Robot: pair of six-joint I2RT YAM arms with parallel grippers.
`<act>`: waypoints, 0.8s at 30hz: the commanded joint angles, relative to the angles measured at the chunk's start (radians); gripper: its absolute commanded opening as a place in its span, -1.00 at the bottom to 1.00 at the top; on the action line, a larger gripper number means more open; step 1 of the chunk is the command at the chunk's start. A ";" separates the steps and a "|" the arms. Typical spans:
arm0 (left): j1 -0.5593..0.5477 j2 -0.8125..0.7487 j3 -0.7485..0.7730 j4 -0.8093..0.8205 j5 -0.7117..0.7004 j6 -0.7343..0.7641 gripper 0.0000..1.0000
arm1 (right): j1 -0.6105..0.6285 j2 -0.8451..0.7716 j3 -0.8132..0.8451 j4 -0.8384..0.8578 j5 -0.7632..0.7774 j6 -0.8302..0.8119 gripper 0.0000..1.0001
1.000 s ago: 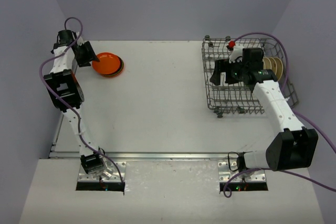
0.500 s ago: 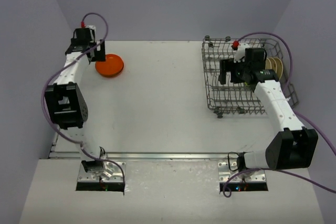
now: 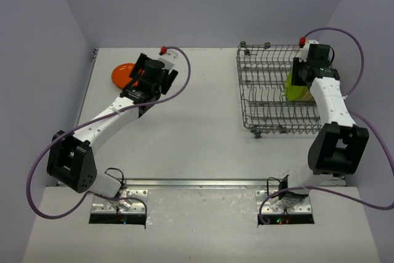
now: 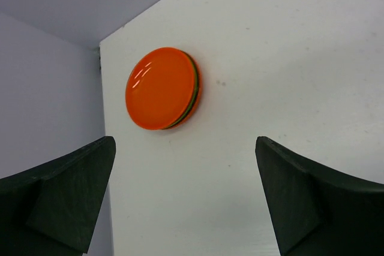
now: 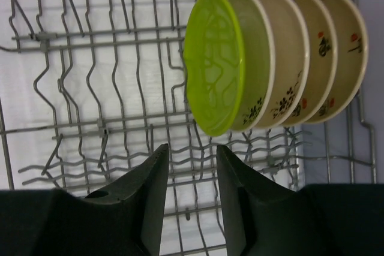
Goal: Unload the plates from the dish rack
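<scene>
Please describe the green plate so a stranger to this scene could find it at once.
In the wire dish rack on the table's right, plates stand in a row. The green plate ends the row; the others are beige with flowers.

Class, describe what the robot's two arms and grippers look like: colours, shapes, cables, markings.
The left arm and right arm are slim white links joined by chunky black joint housings. A purple cable loops along each, near a small red cap. The left gripper and right gripper have dark, wedge-shaped fingers. No lettering is legible.

White arms, blk joints, purple cables
</scene>
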 commanded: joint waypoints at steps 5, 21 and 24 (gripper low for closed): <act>-0.131 -0.023 -0.030 0.179 -0.150 0.082 1.00 | -0.031 0.117 0.158 0.065 0.080 -0.053 -0.23; -0.146 -0.013 -0.017 0.188 -0.150 0.079 1.00 | -0.066 0.265 0.187 0.089 0.051 -0.084 -0.28; -0.146 -0.009 -0.014 0.186 -0.152 0.079 1.00 | -0.066 0.284 0.186 0.097 0.048 -0.092 -0.36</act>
